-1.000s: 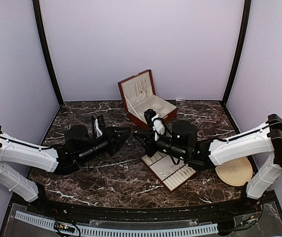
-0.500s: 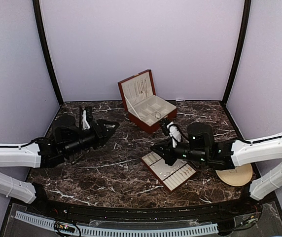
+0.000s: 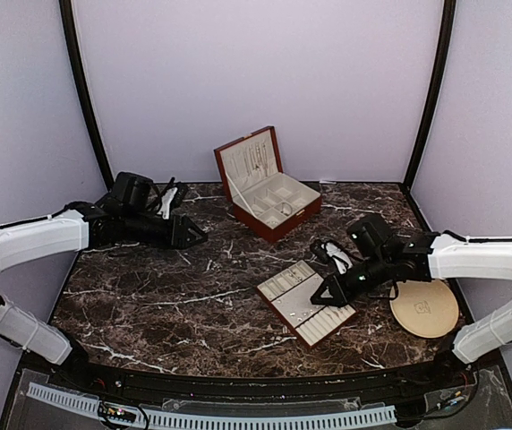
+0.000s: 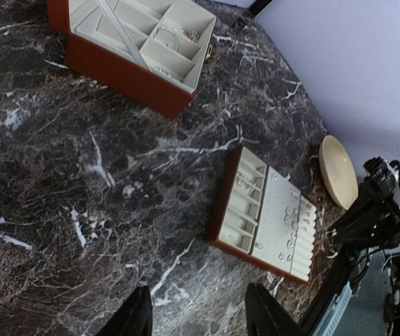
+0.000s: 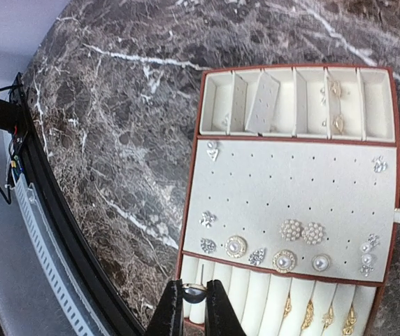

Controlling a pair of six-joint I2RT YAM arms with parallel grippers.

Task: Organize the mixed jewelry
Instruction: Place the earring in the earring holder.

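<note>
Placing a stud earring: the right gripper [image 5: 194,297] is clamped on a small silvery metal stud earring, hovering over the ring-roll end of the flat red-brown tray with cream lining [image 5: 291,182] on the dark marble counter [image 5: 116,105]. Next move, I'd say: descend, push its post into the flat middle panel, release. The left gripper [image 4: 200,318] has its jaws apart and empty, well away from the tray.

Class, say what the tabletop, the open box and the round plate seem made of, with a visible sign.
Tabletop: dark marble or marble-look laminate, white veins. Open box: glossy red-brown wood, matte cream lining, probably fabric. Round plate: beige, matte; wood or ceramic, unclear.
</note>
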